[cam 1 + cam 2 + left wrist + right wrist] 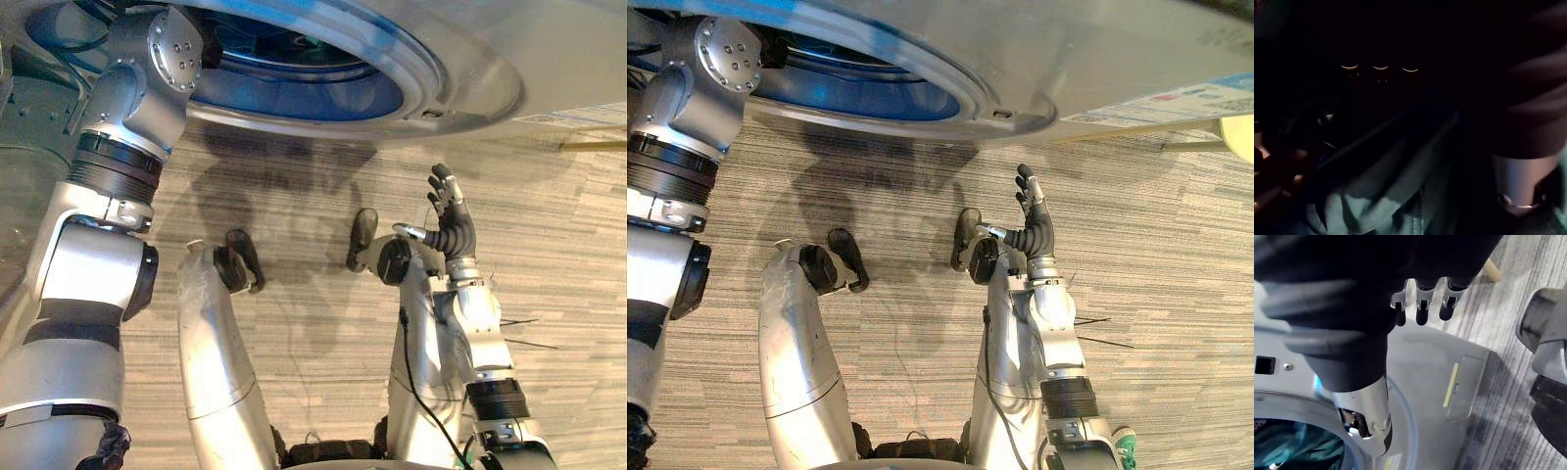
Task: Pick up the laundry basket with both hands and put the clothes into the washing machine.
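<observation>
Left wrist view: left hand (1520,178) deep in the drum (313,88), grip I can't tell, right hand (453,220) straight-fingered, and the clothes (1400,196) might snag and drag out!

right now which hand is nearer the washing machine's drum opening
Left. The left hand is inside the drum opening, beside clothes; the right hand hangs open outside it, over the carpet.

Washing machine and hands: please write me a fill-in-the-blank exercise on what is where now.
1. The robot's ____ arm reaches into the washing machine.
2. The right hand hangs open over the floor, holding ____.
3. Teal clothes lie ____ the washing machine.
Missing words: left; nothing; inside.
</observation>
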